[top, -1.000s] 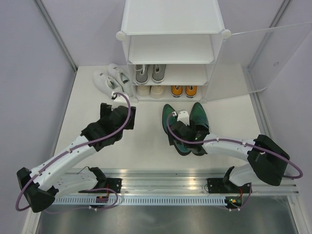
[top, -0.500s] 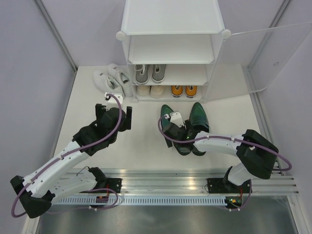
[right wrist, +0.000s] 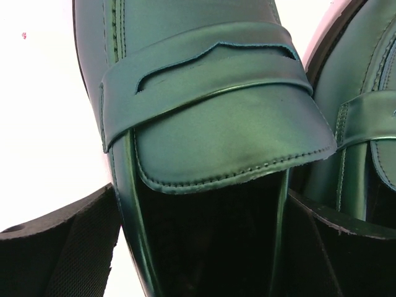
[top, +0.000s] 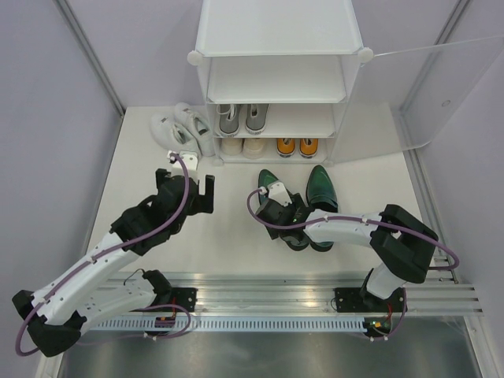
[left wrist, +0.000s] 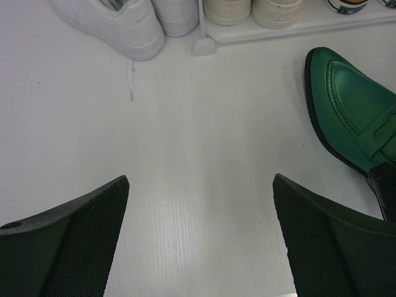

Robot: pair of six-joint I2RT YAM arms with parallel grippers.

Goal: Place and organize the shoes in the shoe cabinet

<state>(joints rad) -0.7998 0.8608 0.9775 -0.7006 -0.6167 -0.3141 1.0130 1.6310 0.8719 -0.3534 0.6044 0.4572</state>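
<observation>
The white shoe cabinet [top: 277, 75] stands at the back. It holds grey lace-ups [top: 242, 118] on the middle shelf, and a cream pair [top: 242, 146] and an orange pair [top: 297, 146] on the bottom shelf. White sneakers [top: 181, 126] lie left of the cabinet and also show in the left wrist view [left wrist: 133, 25]. Two green shoes [top: 319, 193] lie on the table. My right gripper [top: 277, 211] is open, with a finger [right wrist: 68, 247] on each side of the left green shoe [right wrist: 204, 117] at its opening. My left gripper [top: 197, 193] is open and empty over bare table [left wrist: 198, 185].
The frosted cabinet door [top: 441, 87] stands open at the right. Grey walls close in both sides of the table. The cabinet's corner foot [left wrist: 203, 46] is just ahead of the left gripper. The top shelf [top: 276, 87] holds nothing.
My right gripper has moved down a little over the left green shoe. My left gripper has moved a little left. The shoes have barely shifted.
</observation>
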